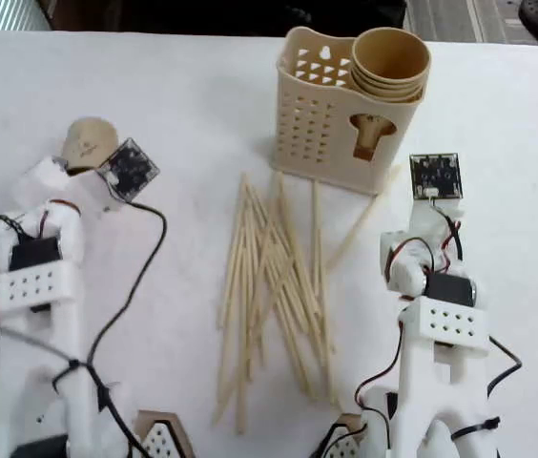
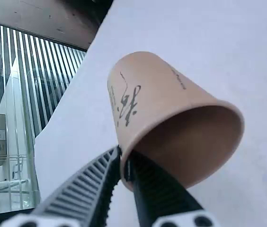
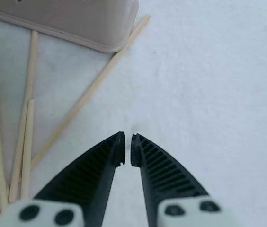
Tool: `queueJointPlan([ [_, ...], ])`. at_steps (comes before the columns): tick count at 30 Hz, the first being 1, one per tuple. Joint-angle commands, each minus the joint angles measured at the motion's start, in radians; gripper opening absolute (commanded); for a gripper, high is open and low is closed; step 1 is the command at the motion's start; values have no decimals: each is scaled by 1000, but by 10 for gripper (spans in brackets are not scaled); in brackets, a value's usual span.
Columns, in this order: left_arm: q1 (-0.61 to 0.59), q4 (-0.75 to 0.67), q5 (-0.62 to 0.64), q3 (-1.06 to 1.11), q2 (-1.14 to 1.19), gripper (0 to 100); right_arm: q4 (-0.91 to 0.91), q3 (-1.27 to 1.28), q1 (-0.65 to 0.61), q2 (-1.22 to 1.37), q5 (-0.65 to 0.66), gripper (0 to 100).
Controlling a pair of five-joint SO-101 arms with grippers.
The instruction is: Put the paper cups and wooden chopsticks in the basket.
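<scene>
Left wrist view first: my left gripper [image 2: 125, 161] has a paper cup [image 2: 171, 118] pinched by its rim, one finger inside the mouth and one outside, the cup tipped with its mouth back toward my wrist and its base pointing away; in the high view that cup hangs over the left side of the table [image 1: 193, 114], and the basket [image 1: 319, 143] stands well apart from it, off to my right and a little farther out; that is the line that matters, so I judge the carry to be a sweep right and forward, then a turn to bring the cup base-down over the opening; a stack of cups [image 1: 390, 62] already sits at the basket's right end, so I'd nest onto it; my right gripper [image 3: 127, 149] is pinched nearly together on nothing, low over the table, with one chopstick [image 3: 86, 97] lying slantwise just beside it, its far end by the basket's corner; the other wooden chopsticks [image 1: 269, 277] lie fanned between my two arms, long axes running roughly away from me, none in the basket yet.
</scene>
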Motion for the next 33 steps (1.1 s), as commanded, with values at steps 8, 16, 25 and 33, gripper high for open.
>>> queueJointPlan([
  [8,309,423,446,-127,-390,22,-16,-8,22,-31,5,39],
  [16,591,566,631,-198,-369,22,22,-5,124,-176,2,35],
  [25,871,450,684,-146,-219,23,119,86,131,-561,3,38],
  [33,878,390,763,-141,-53,301,200,132,12,-708,72,101],
])
